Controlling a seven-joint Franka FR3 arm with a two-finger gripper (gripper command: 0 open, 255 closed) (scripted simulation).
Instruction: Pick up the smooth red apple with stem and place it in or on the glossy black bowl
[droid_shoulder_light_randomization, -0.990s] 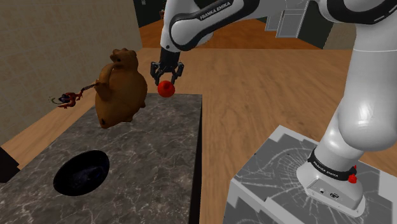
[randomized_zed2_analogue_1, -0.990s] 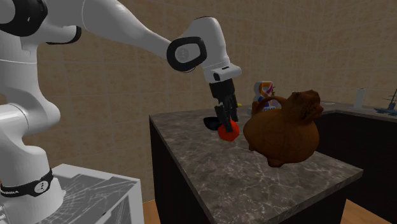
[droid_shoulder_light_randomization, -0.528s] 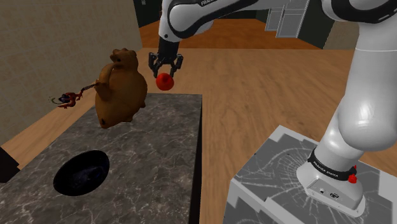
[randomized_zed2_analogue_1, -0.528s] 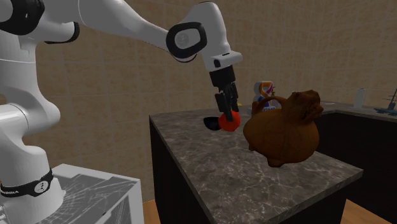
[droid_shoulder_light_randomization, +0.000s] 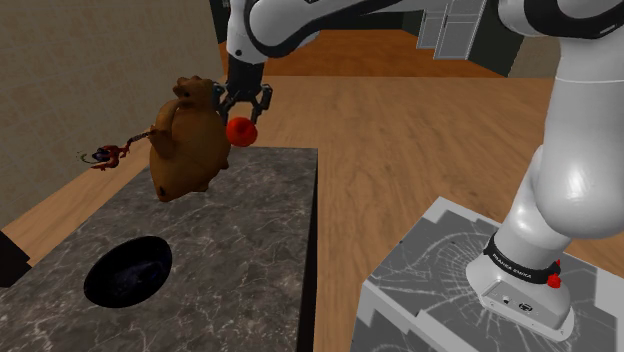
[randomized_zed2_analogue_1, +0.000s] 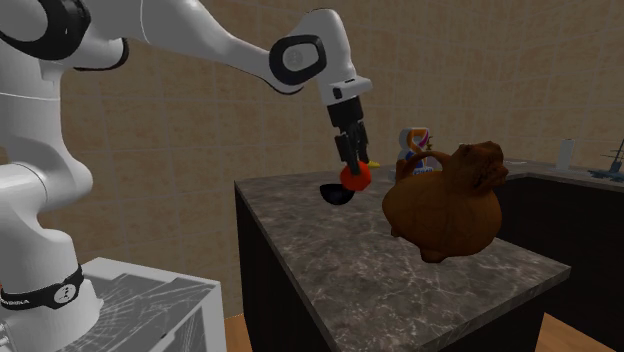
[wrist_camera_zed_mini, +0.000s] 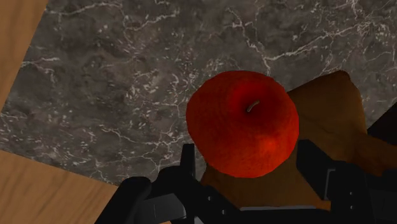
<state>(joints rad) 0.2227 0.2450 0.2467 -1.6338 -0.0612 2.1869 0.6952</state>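
Observation:
The red apple (droid_shoulder_light_randomization: 240, 131) hangs in the air above the far end of the dark marble counter (droid_shoulder_light_randomization: 250, 230), clasped by my black gripper (droid_shoulder_light_randomization: 241, 116). In the second exterior view the apple (randomized_zed2_analogue_1: 355, 177) is held in my gripper (randomized_zed2_analogue_1: 352, 168) just in front of the black bowl (randomized_zed2_analogue_1: 334, 194). Seen from the wrist, the apple (wrist_camera_zed_mini: 242, 123) with its small stem sits between the two fingers (wrist_camera_zed_mini: 188, 162). The glossy black bowl (droid_shoulder_light_randomization: 128, 270) rests on the counter's near part in the shoulder view, well away from the gripper.
A brown bear-shaped jug (droid_shoulder_light_randomization: 186, 137) stands on the counter right beside the apple, on the shoulder view's left. A small red-dark object (droid_shoulder_light_randomization: 110, 154) lies beyond it. The cracked grey stand (droid_shoulder_light_randomization: 460, 285) is at lower right. Wooden floor (droid_shoulder_light_randomization: 400, 130) surrounds the counter.
The gripper has carried the apple upward and toward the shoulder view's left, closer to the brown jug. Bowl and jug have not moved.

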